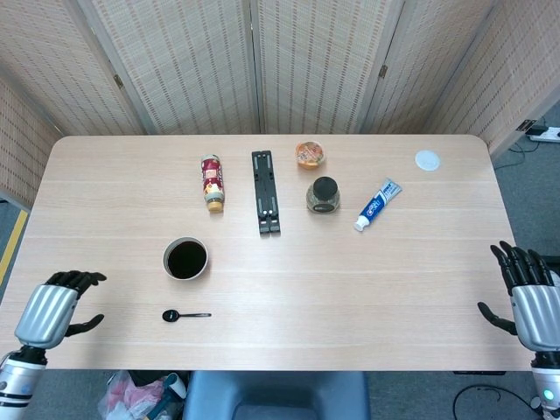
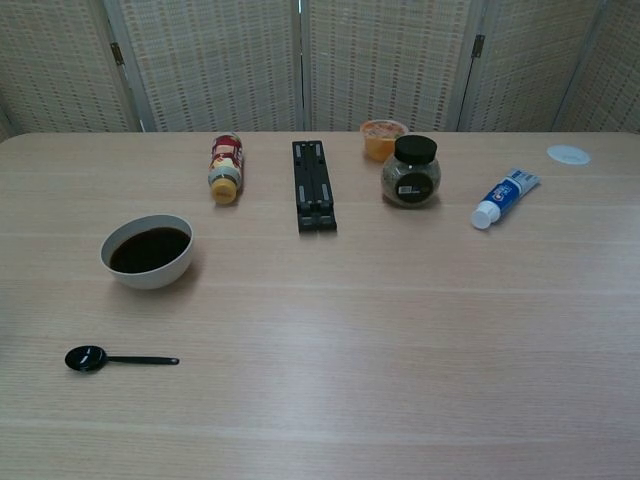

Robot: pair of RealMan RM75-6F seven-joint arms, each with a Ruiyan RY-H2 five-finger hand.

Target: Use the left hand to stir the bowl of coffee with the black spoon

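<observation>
Woven screens close off the far side of your pale wooden table [image 1: 394,289], and everything on it lies untouched.

Nearest you, at about 8 o'clock from the table's middle, your left hand [image 1: 51,308] hovers over the near-left edge, fingers [image 1: 77,278] spread and curled forward, holding nothing. At about 4 o'clock, your right hand [image 1: 528,297] sits just off the near-right edge, fingers [image 1: 516,262] apart and pointing away from you, also holding nothing. Neither hand shows in the chest view.

Your black spoon [image 1: 185,315] [image 2: 117,358] lies flat at 7 o'clock, scoop to the left, handle pointing right, well apart from the left hand. Just beyond it stands the bowl of coffee [image 1: 185,259] [image 2: 147,251], full of dark liquid, near the spoon but not touching.

Farther out you have a black flat bracket [image 1: 266,192] [image 2: 314,185] at 12 o'clock, a small bottle [image 1: 212,183] [image 2: 226,168] lying at 11 o'clock, a black-lidded jar [image 1: 323,195] [image 2: 411,171] and a toothpaste tube [image 1: 377,204] [image 2: 504,197] toward 1 and 2 o'clock. Beyond the jar sits an orange cup [image 1: 310,155] [image 2: 383,138], and a white disc [image 1: 427,159] [image 2: 568,154] lies at the far right.
</observation>
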